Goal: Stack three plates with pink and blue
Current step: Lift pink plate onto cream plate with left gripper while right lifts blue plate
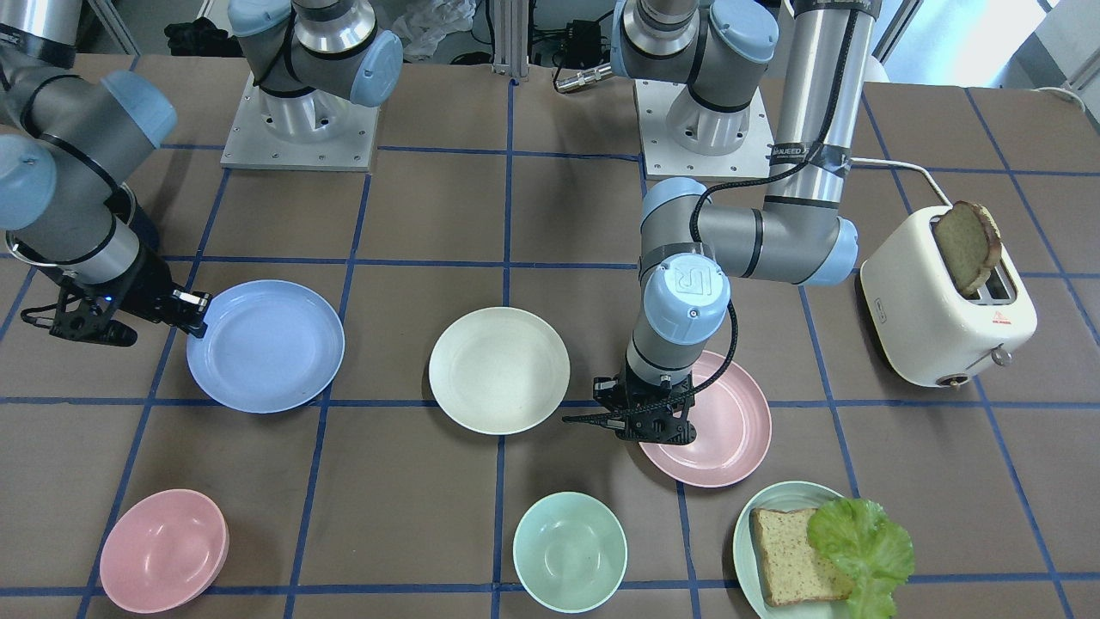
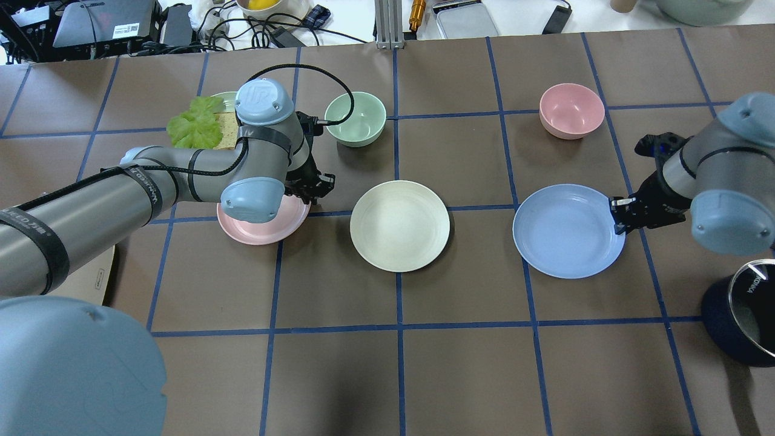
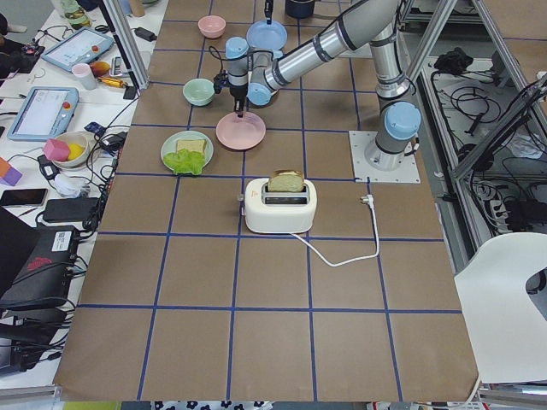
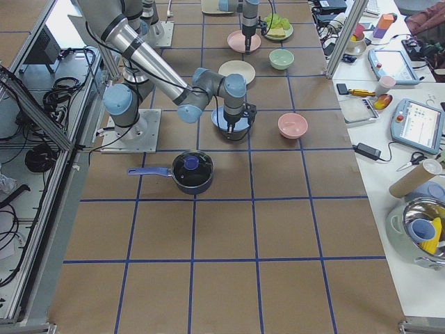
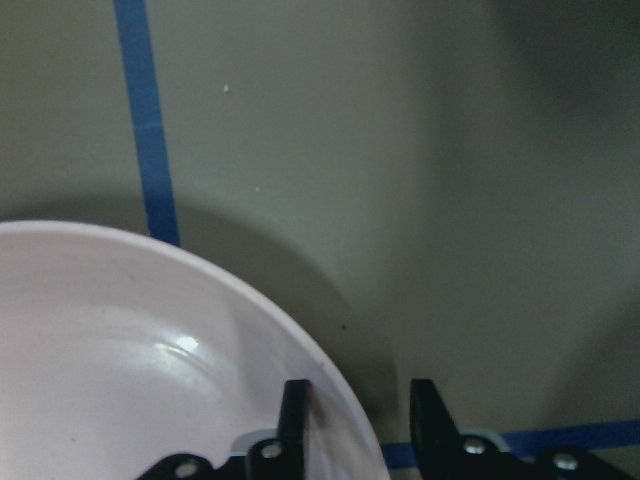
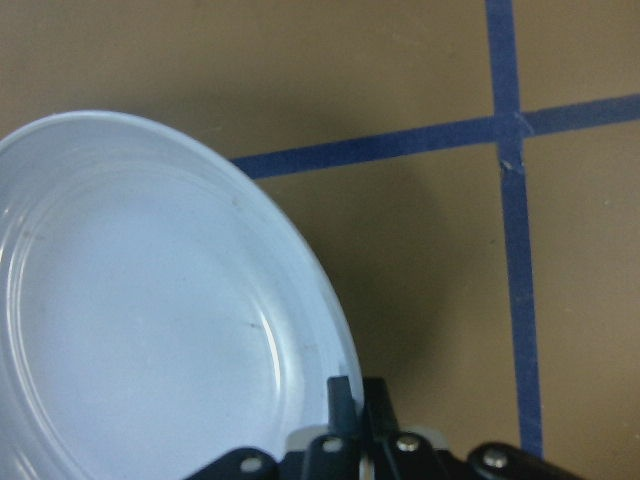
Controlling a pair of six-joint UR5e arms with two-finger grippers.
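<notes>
Blue plate [image 1: 266, 344], cream plate [image 1: 498, 370], pink plate [image 1: 726, 430] lie apart, unstacked. Front view: right hand [image 6: 357, 395] pinches blue's nine-o'clock rim; left hand [image 5: 355, 400] gapes astride pink's.

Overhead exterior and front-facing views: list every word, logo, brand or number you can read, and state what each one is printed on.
"UR": stylised logo on the blue joint cap.
"KONKA", or close to it: on the pot lid; not sharp enough to be sure.
White lettering on the black straps: too blurred to read.
Small red mark on the toaster: too small to read.
</notes>
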